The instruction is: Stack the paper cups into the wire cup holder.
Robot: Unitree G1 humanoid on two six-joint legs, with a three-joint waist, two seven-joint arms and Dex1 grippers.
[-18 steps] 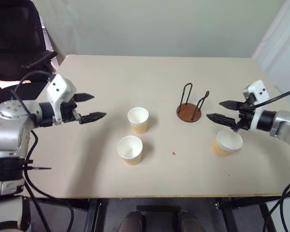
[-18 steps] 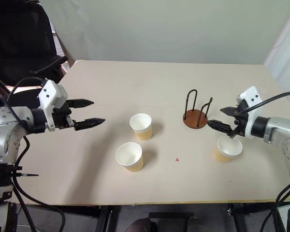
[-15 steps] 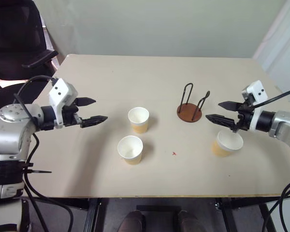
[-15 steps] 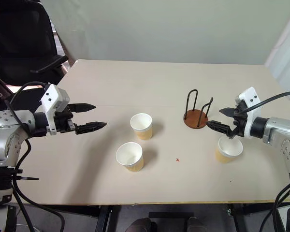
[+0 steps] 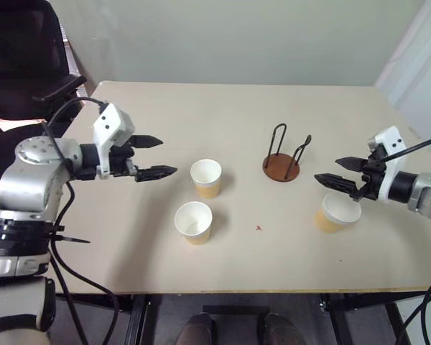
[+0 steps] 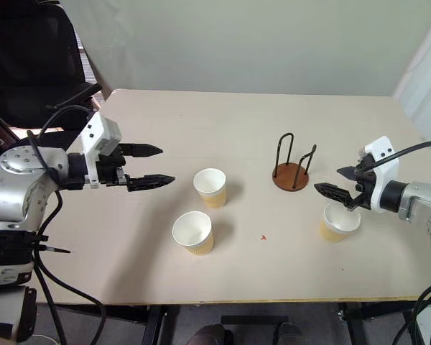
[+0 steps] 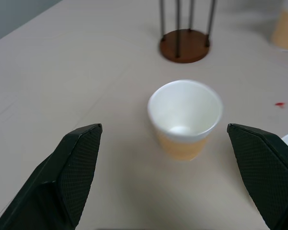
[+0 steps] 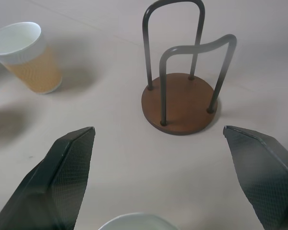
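A pale beige rectangular table (image 5: 165, 108) holds three small tapered paper cups, tan outside and white inside, and a wire cup holder (image 5: 282, 159) made of a round reddish-brown disc base with thin black wire loops standing upright. The holder sits right of the table's centre and is empty. One upright cup, the middle cup (image 5: 205, 177), stands near the centre, well to the left of the holder. A second, the front cup (image 5: 193, 222), stands just in front of it, nearer the robot. The third, the right cup (image 5: 336, 212), stands to the right of the holder and a little nearer the robot. The left gripper (image 5: 155, 157) hangs above the table to the left of the middle cup, its two black fingers spread wide and holding nothing; in its wrist view that cup sits squarely between the fingers, with the holder beyond. The right gripper (image 5: 338, 170) hovers just above the right cup, pointing towards the holder, fingers also spread wide and empty. No cup is stacked yet, so the task seems to be at its very start, in the approach to a first cup. The next move likely calls for one gripper to close in level around a cup's wall, squeeze gently without crushing it, then lift it over the wire loops.
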